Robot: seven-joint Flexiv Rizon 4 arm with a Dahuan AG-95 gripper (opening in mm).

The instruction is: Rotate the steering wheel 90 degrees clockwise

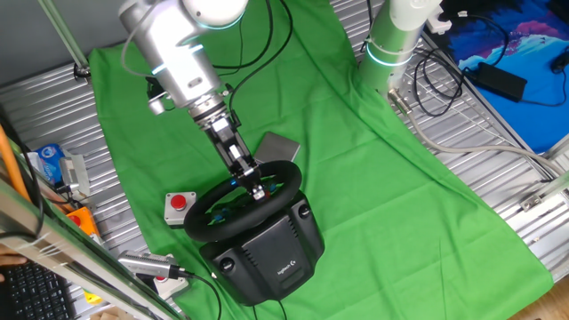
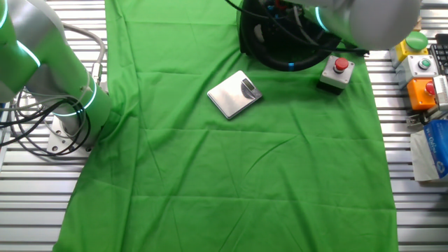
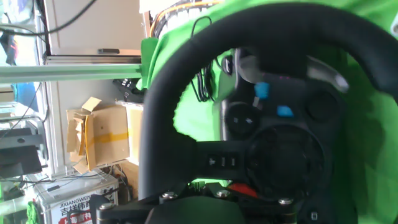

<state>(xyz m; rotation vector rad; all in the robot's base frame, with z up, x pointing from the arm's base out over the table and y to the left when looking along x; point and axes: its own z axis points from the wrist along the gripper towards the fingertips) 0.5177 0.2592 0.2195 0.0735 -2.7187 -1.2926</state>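
Note:
The steering wheel is a black rim with blue and red buttons on its hub, mounted on a bulky black base near the front of the green cloth. My gripper reaches down from the silver arm and is shut inside the rim, near the hub. In the hand view the rim curves from the top right down to my gripper at the bottom edge, with the hub behind it. In the other fixed view only the wheel's lower rim shows at the top edge, and the gripper itself is hidden.
A small grey box with a red push button sits just left of the wheel. A flat metal plate lies on the cloth behind it. A second arm's base stands at the cloth's far edge. Button boxes sit off the cloth.

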